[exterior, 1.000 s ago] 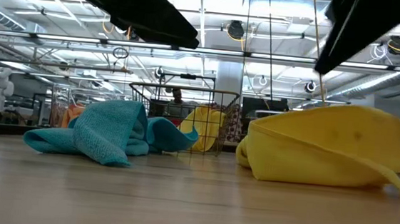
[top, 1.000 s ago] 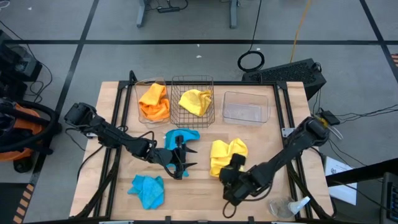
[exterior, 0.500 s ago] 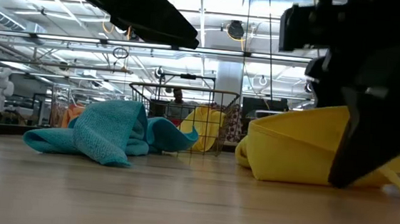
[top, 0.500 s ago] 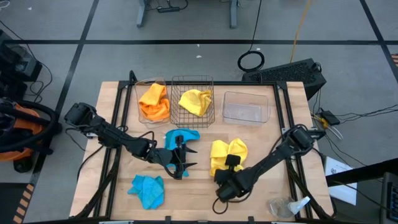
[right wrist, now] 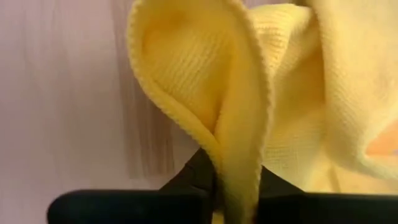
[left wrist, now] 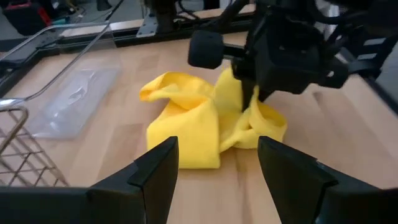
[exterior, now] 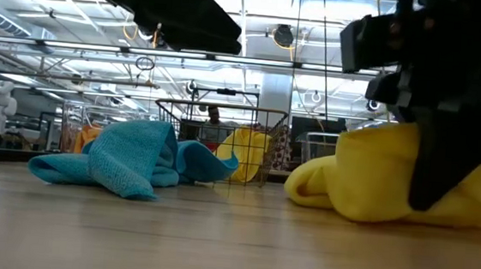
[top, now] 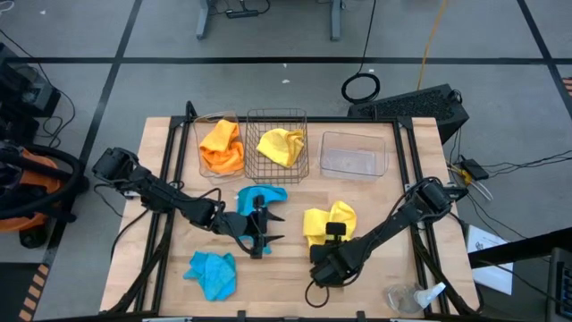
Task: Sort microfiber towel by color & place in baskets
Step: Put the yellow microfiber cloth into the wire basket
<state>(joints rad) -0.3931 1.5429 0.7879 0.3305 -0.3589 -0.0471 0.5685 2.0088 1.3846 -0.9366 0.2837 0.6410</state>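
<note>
Right gripper [top: 323, 248] is pinched on the near edge of the yellow towel [top: 327, 220] lying mid-counter — the wire-mesh basket [top: 277, 145] already holding yellow sits up and to the left at the far edge, so the carry runs that way; left gripper [top: 262, 229] hovers spread beside the teal towel [top: 261, 194].
</note>
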